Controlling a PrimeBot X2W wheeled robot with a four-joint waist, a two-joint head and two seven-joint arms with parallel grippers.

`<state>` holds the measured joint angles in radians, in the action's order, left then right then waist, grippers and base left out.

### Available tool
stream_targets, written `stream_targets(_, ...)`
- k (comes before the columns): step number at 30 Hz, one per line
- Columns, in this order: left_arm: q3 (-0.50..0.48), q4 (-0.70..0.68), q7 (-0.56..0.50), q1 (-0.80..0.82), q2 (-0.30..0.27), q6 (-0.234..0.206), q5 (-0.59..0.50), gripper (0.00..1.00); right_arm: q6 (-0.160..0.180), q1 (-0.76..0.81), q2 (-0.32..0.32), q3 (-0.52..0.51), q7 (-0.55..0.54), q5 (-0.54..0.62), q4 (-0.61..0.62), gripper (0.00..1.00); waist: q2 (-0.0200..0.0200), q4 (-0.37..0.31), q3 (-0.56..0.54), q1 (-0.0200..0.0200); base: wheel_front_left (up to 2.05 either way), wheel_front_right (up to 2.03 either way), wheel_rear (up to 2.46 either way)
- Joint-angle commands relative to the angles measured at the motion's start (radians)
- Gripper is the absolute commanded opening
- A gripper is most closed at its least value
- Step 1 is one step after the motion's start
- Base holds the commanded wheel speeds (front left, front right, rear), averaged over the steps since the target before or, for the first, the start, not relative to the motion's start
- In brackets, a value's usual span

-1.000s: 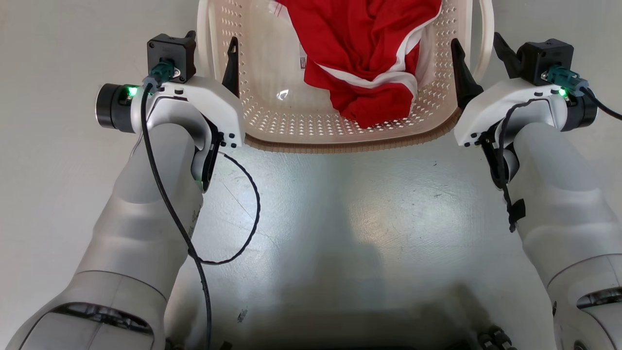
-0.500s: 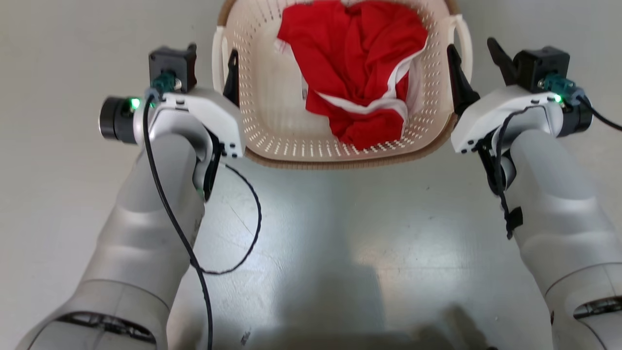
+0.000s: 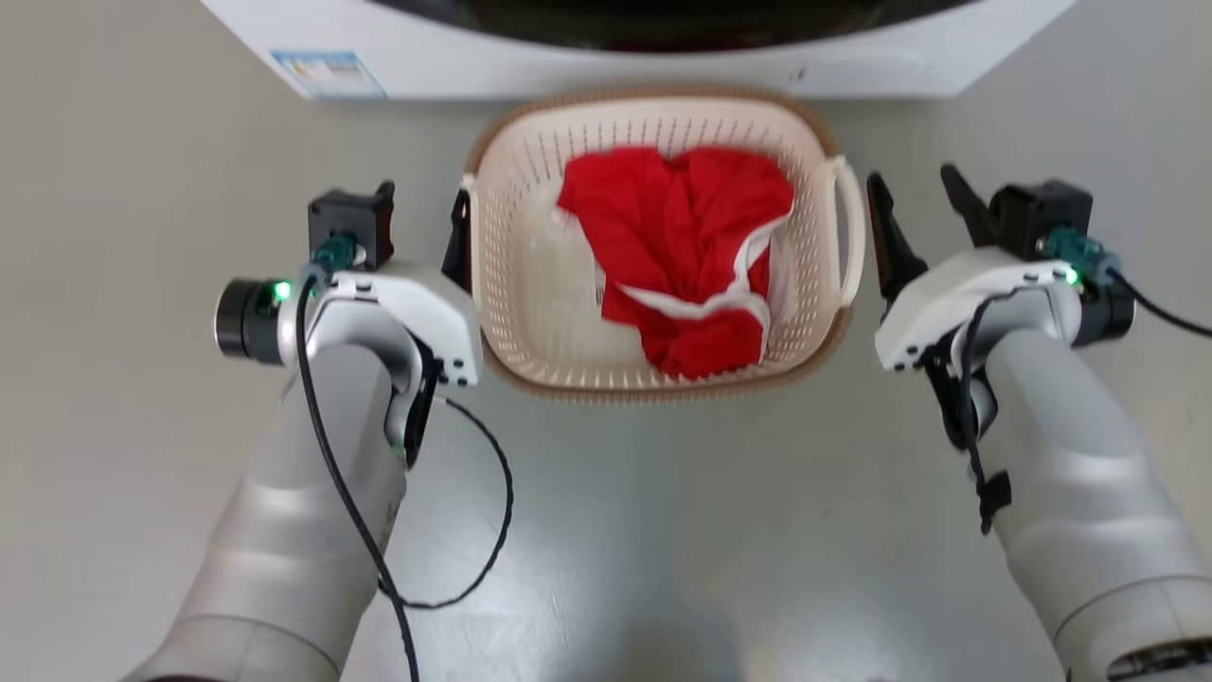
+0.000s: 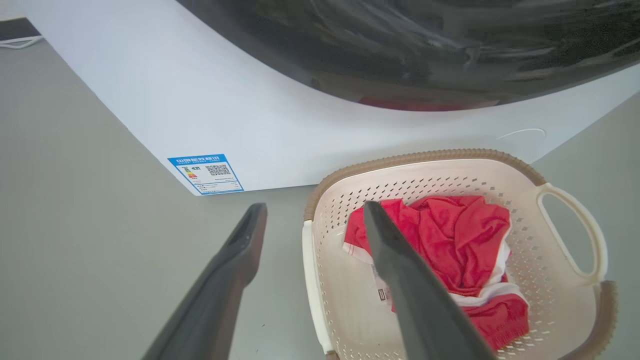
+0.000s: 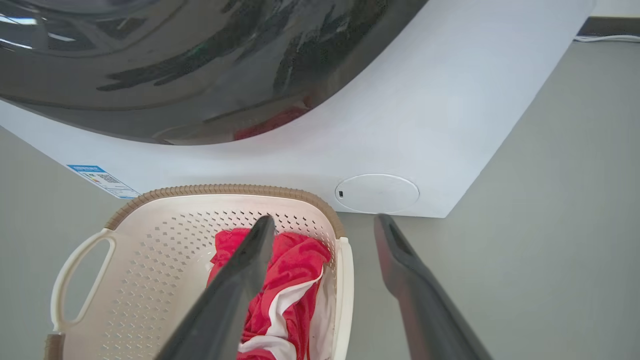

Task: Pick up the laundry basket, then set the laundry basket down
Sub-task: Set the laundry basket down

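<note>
The laundry basket (image 3: 519,284), cream with a brown rim, stands on the floor just in front of the washer, with a red and white garment (image 3: 682,246) in it. My left gripper (image 3: 417,208) is open beside the basket's left handle. In the left wrist view the left gripper (image 4: 314,209) has one finger over the basket (image 4: 550,280) and one over the floor, with the handle (image 4: 309,280) lower down between them. My right gripper (image 3: 909,180) is open just outside the right handle (image 3: 849,227). The right wrist view shows the right gripper (image 5: 325,220) likewise astride that handle (image 5: 345,290) from above.
The white washer (image 3: 568,57) with its dark round door (image 4: 425,45) stands right behind the basket. A blue label (image 3: 327,74) is on its lower left corner. Grey floor (image 3: 663,530) stretches to both sides and toward me.
The head camera has drawn back and up: the basket looks smaller and the washer's front has come into view. The fingers that stood through the handles now stand apart from them. Both grippers stay open.
</note>
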<state>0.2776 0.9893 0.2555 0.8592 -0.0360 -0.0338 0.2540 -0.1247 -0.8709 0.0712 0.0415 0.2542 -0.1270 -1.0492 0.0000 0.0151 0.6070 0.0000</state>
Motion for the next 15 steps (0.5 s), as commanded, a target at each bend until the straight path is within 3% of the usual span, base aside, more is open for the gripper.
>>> stream_targets(1,-0.024,-0.022,0.006,-0.032,-0.024,0.0,-0.005,1.0,-0.006,0.038,-0.021,0.016,0.008,-0.01,0.02,1.0,0.0,0.002,-0.063,0.0,0.0,0.0,0.0)
stream_targets(15,-0.052,-0.078,0.006,-0.182,-0.016,-0.009,0.026,1.0,-0.006,0.137,-0.021,-0.027,0.008,0.007,0.018,1.0,0.0,0.017,-0.351,0.0,0.0,0.0,0.0)
